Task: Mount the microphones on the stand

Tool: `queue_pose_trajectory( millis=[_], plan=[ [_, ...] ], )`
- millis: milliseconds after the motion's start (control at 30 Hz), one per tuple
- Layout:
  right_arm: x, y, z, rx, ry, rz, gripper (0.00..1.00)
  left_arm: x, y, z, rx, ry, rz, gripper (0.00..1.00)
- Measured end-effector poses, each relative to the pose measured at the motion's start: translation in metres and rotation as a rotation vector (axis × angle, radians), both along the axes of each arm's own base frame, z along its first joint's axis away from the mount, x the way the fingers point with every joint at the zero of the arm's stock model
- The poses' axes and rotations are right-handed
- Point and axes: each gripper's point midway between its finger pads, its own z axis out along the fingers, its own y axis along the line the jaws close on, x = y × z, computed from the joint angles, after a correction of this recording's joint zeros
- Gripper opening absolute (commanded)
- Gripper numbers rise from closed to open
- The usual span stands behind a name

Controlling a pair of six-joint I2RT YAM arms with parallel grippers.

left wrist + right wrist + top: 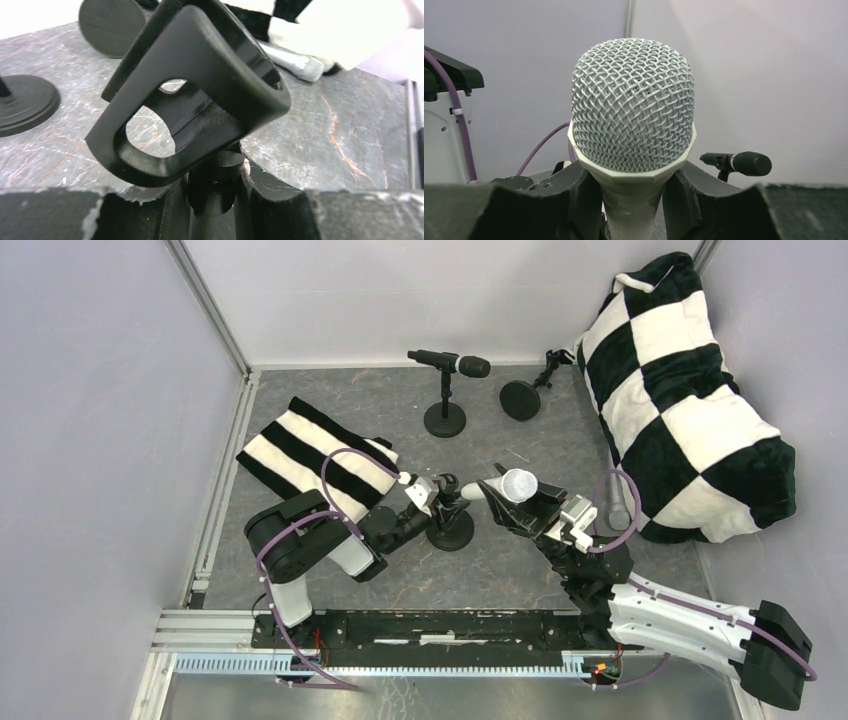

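Observation:
My right gripper (522, 506) is shut on the white microphone (516, 483), just below its mesh head (633, 105); its fingers (684, 200) press on the body on both sides. My left gripper (443, 502) is shut on the post of a small black stand (452, 530), just under its empty clip (200, 90). The white microphone hangs close to the right of that stand. The black microphone (452, 363) sits in the clip of a second stand (445, 420) at the back, and also shows in the right wrist view (739, 162). The silver-grey microphone (618, 500) lies on the table by the pillow.
A third stand (521, 400) lies tipped over at the back, right of the one with the black microphone. A black-and-white striped cloth (315, 455) lies at the left. A big checkered pillow (690, 410) fills the right side. Walls close in the table.

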Motion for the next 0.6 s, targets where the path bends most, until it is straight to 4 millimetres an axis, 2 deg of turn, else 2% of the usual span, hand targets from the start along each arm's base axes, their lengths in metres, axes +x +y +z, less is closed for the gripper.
queue_pose_trajectory(
  millis=[67,167,433,600],
  plan=[
    [-0.001,0.006,-0.001,-0.017,-0.007,0.018,0.0,-0.005,-0.004,0.0,0.001,-0.002,-0.036,0.1],
    [-0.001,0.015,0.0,-0.042,-0.019,0.044,0.0,-0.008,-0.009,0.0,0.003,-0.006,-0.07,0.11],
    [-0.01,0.028,0.016,-0.062,-0.073,0.113,0.0,-0.012,-0.013,0.0,0.005,-0.01,-0.107,0.04],
    [-0.008,0.034,0.012,-0.08,-0.07,0.122,0.0,-0.016,-0.015,0.0,0.007,-0.013,-0.133,0.02]
  ],
)
